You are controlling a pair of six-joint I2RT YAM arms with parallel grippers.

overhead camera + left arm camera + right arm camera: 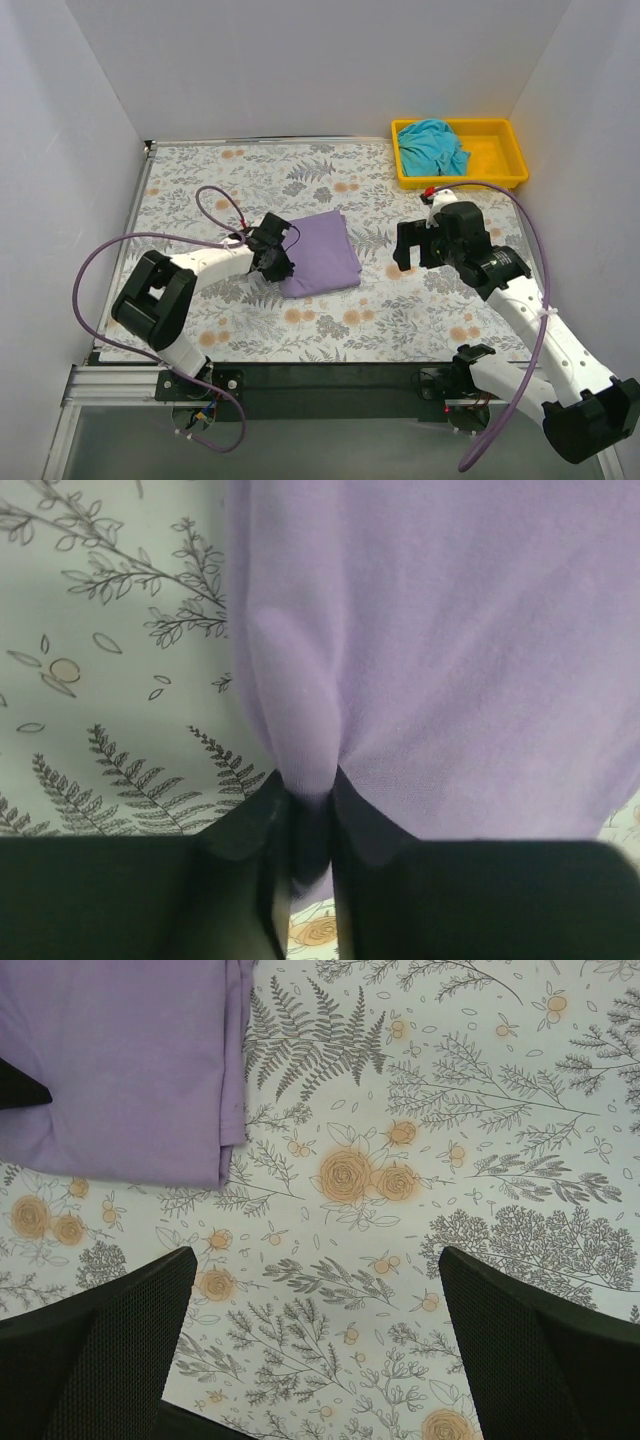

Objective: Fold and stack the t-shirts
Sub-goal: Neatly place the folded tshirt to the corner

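The purple shirt (320, 250) lies folded in the middle of the counter (200, 180). The left jaws pinch its 9 o'clock edge tight, so a tug could pull the fold open. The right jaws gape wide, holding nothing. The teal shirt (432, 145) sits in the tray (503, 168) at 1 o'clock.

Noted a yellow plastic tray (492, 153) on the far right corner of the floral table cover (300, 172). Saw plain white walls (300, 60) rising along the cover's far, left and right edges. Made out a black strip (330, 376) along the cover's near edge, and below it what looked like a metal rail (100, 385).
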